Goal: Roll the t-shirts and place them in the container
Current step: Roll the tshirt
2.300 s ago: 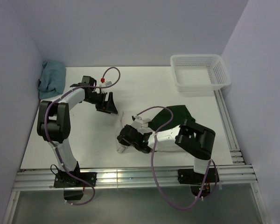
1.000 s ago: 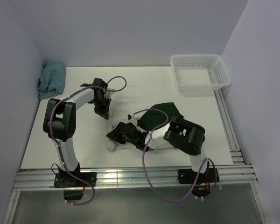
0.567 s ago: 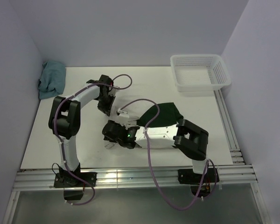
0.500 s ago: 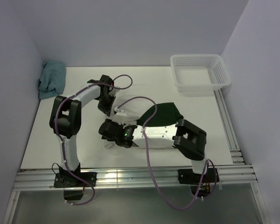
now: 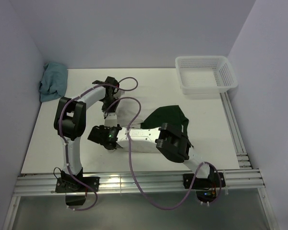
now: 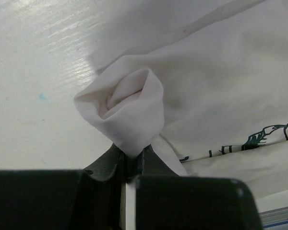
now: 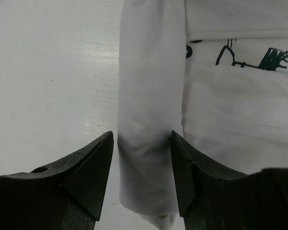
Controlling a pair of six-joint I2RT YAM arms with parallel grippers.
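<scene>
The t-shirt (image 5: pixel 169 116) is lying around the middle of the surface (image 5: pixel 48 143), dark green sleeve out on the right, and its left side is a rolled edge (image 7: pixel 151 86) running near to far. At the far end the left tool (image 6: pixel 130 160) is pressed together, pinching a fold of the cloth – its wrist view looks straight into the spiral. At the near end the right tool (image 7: pixel 141 138) is spread, one finger on each side of the roll. A small dark print (image 7: pixel 252 56) sits just right of it.

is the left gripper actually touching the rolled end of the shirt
Touching. The left wrist view shows the left gripper shut on the rolled end of the t-shirt, with cloth pinched between its fingers.
</scene>
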